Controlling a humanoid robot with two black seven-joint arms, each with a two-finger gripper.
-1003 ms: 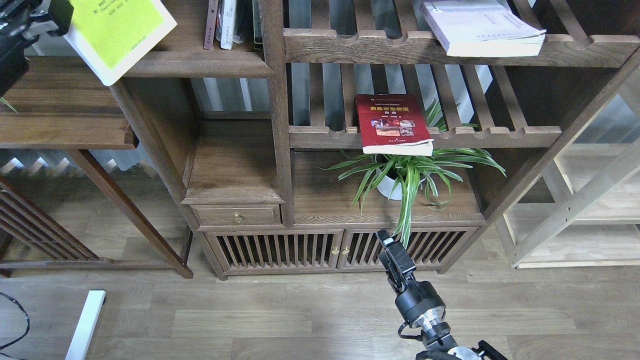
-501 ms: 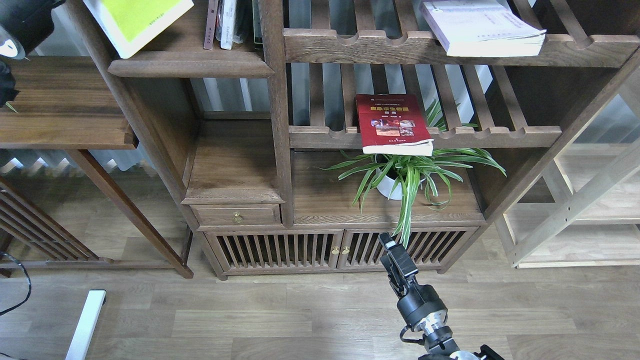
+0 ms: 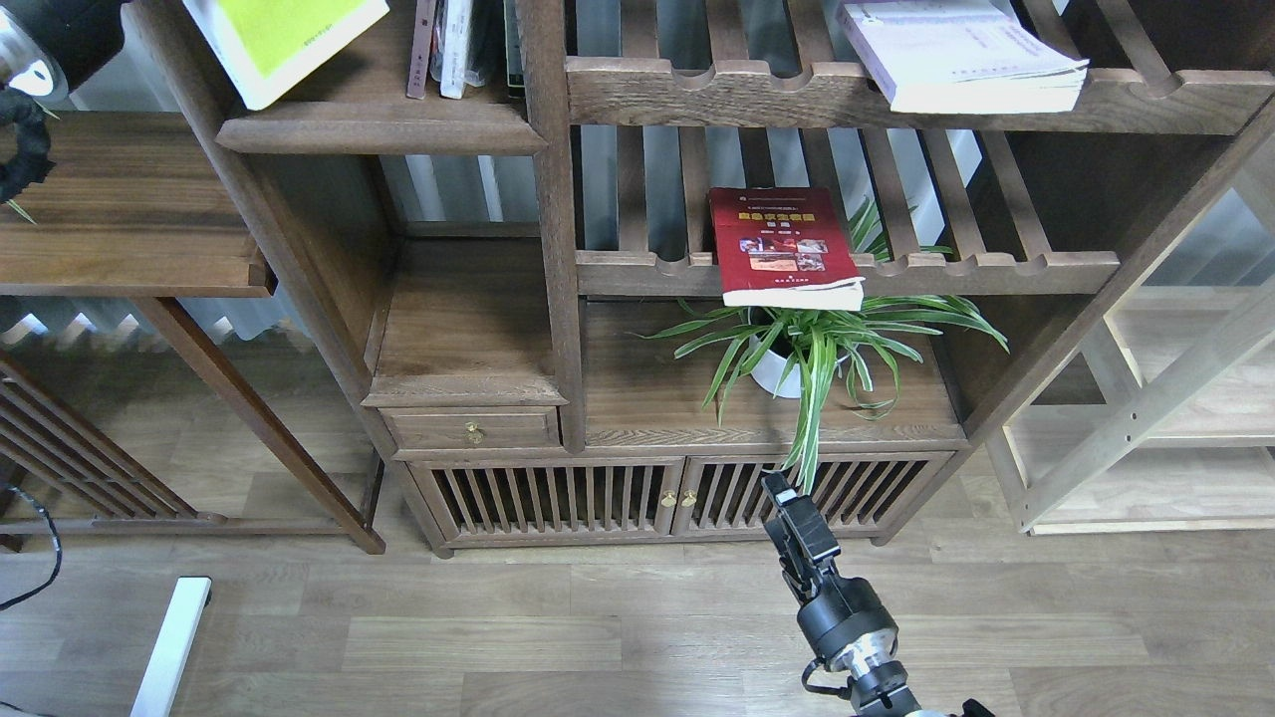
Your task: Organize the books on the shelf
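Note:
The yellow-green book [image 3: 289, 35] is held tilted by my left gripper at the solid dark shelf [image 3: 379, 134] at the top left; its corner overhangs the shelf's left end and its top is cut off by the view. The dark red book [image 3: 782, 249] lies flat on a slatted shelf above the plant. The pale lavender-white book [image 3: 961, 55] rests on the upper slatted shelf at the right. Only a thick black part of my left arm [image 3: 35, 45] shows in the top left corner; its gripper is out of view. My right gripper [image 3: 784, 495] hangs low before the cabinet doors, dark and end-on.
Thin upright books [image 3: 448, 45] stand on the solid shelf right of the yellow-green book. A potted spider plant [image 3: 812, 349] sits under the red book. A dark side table [image 3: 120, 209] is at the left and a pale wood rack [image 3: 1175, 398] at the right.
The yellow-green book has moved up and to the right toward the solid shelf. My left arm has moved forward with the book. My right gripper has sunk slightly down and to the right.

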